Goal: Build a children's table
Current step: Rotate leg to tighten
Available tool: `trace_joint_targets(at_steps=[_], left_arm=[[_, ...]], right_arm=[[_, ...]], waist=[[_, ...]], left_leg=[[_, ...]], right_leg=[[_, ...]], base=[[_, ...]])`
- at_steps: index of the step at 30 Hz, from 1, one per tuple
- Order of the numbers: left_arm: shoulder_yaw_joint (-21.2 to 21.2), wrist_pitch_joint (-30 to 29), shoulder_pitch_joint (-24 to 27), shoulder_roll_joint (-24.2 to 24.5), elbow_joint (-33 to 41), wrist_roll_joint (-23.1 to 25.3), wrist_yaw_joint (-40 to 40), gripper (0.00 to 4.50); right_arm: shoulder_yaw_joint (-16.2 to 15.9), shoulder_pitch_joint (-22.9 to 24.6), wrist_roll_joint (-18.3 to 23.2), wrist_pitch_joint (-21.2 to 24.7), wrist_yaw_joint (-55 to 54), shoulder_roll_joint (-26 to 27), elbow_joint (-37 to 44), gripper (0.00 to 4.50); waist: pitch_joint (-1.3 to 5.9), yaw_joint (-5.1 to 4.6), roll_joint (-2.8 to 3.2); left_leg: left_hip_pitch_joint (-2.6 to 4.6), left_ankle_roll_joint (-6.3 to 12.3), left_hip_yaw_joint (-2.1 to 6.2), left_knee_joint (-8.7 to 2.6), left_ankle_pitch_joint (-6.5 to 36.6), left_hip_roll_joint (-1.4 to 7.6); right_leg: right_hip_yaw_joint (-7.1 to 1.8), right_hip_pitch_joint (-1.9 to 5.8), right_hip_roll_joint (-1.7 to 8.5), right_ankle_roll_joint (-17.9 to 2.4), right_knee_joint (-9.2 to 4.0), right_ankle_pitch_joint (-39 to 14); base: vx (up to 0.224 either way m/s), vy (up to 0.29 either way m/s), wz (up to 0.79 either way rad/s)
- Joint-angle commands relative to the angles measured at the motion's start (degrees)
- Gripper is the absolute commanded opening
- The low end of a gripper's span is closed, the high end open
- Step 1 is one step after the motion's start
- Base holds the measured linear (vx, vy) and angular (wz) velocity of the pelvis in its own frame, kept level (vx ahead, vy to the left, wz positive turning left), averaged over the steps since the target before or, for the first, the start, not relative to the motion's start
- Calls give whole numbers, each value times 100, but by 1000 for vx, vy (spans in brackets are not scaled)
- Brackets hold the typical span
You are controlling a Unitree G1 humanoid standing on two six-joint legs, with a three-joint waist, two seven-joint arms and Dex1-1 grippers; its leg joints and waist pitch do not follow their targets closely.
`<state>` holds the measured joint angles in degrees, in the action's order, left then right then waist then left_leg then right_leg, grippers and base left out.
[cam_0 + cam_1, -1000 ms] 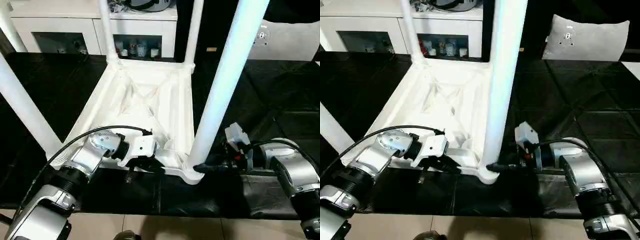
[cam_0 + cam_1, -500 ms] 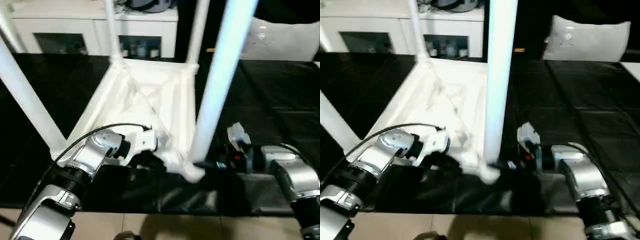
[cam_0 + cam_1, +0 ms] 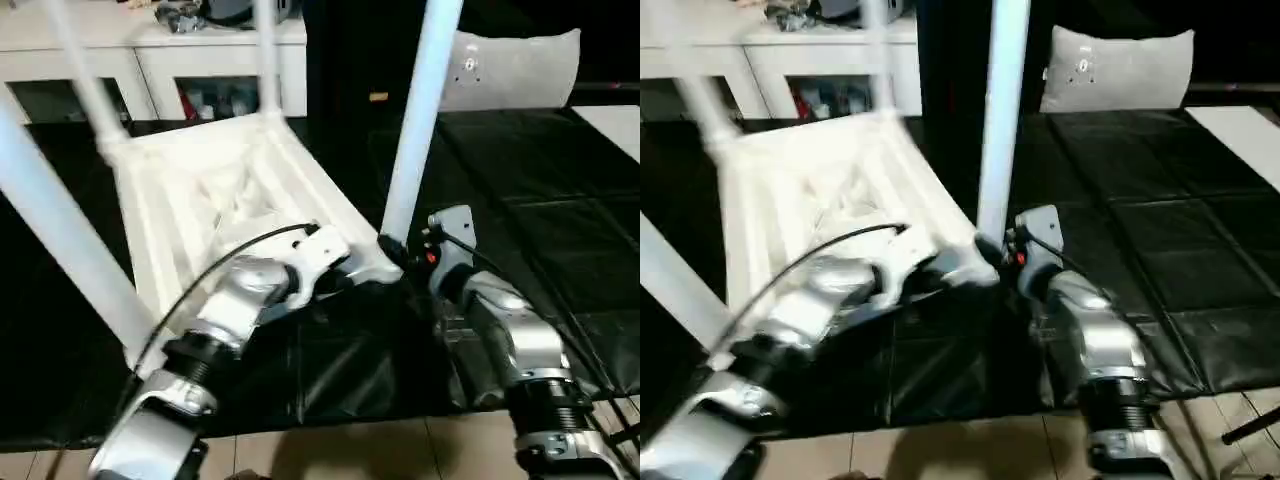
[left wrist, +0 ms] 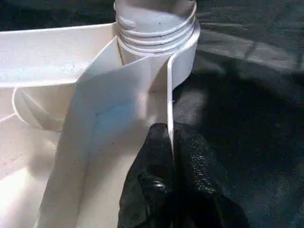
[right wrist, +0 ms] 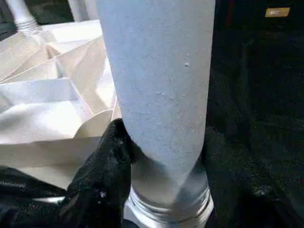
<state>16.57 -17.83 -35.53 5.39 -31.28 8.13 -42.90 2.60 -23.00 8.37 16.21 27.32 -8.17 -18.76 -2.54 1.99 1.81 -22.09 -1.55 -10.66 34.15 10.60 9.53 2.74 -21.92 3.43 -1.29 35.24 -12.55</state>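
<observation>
The white children's table (image 3: 215, 205) lay upside down before me, ribbed underside up. Its tapered legs (image 3: 418, 115) stood upright in the corner sockets.

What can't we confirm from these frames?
- Leg tops: each leg runs off the head views' upper or left edge.
- Left gripper: its fingers pinch the tabletop rim in the wrist view; in the head views the wrist housing hides the fingertips.
- Right gripper: around the leg near its socket; one finger is visible, the other is behind the leg.
- Cabinet contents: too blurred.
</observation>
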Motion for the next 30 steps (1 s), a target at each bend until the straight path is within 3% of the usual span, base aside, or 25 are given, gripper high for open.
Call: trace_joint_targets(at_steps=[1, 3, 7, 9, 14, 15, 20, 23, 26, 30], left_arm=[[181, 166, -48, -376, 179, -118, 40, 0], [230, 129, -24, -292, 173, -21, 14, 0], [284, 231, 9, -32, 132, 35, -172, 0], [310, 343, 47, 122, 118, 38, -300, 0], [377, 729, 128, 465, 61, 88, -660, 0], [443, 957, 187, 698, 56, 87, -995, 0], [665, 1565, 316, 1116, 182, -60, -1829, 0], [891, 1921, 403, 1472, 307, -121, -2563, 0], [984, 2128, 407, 1641, 335, -189, -2974, 0], [1076, 2353, 367, 1794, 363, -297, -3427, 0]], right_arm=[[-372, 55, 92, 10, 211, 309, -39, 263], [-263, 88, 183, -8, 308, 227, 47, 283], [-253, 193, 306, -190, 942, -220, 224, 310], [-351, 276, 291, -325, 1388, -554, 313, 341], [-328, 370, 339, -443, 2144, -1156, 385, 372], [-341, 379, 359, -484, 2601, -1524, 393, 372], [-454, 385, 550, -569, 3551, -2064, 392, 372], [-586, 373, 662, -642, 4224, -2310, 392, 372], [-683, 331, 705, -680, 4507, -2382, 312, 372], [-780, 274, 779, -674, 4837, -2397, 222, 334]], waist=[[353, 51, -69], [345, 59, -28], [336, 81, -41], [340, 109, -29], [336, 163, -62], [327, 166, -55], [323, 184, -56], [327, 207, -30], [341, 280, -23], [343, 353, -35]], left_leg=[[73, 540, 170, -360, 487, 363], [86, 564, 173, -363, 559, 369], [87, 518, 175, -370, 767, 379], [93, 540, 171, -365, 703, 390], [86, 623, 169, -350, 707, 387], [87, 620, 171, -356, 757, 388], [100, 574, 173, -363, 937, 405], [113, 587, 159, -367, 883, 434], [129, 610, 150, -358, 799, 443], [135, 560, 145, -366, 809, 452]], right_leg=[[-265, 252, 528, -1313, -409, -37], [-259, 251, 531, -1339, -421, -67], [-259, 276, 534, -1316, -449, -269], [-264, 269, 534, -1315, -433, -153], [-253, 288, 538, -1291, -432, -161], [-249, 280, 545, -1292, -446, -284], [-244, 277, 550, -1275, -468, -610], [-237, 243, 526, -1344, -433, -434], [-232, 231, 531, -1407, -402, -248], [-230, 225, 541, -1422, -388, -287]], base=[[0, 0, 0], [0, 0, 0], [0, 0, 0], [0, 0, 0], [0, 0, 0], [0, 0, 0], [0, 0, 0], [0, 0, 0], [0, 0, 0], [0, 0, 0]])
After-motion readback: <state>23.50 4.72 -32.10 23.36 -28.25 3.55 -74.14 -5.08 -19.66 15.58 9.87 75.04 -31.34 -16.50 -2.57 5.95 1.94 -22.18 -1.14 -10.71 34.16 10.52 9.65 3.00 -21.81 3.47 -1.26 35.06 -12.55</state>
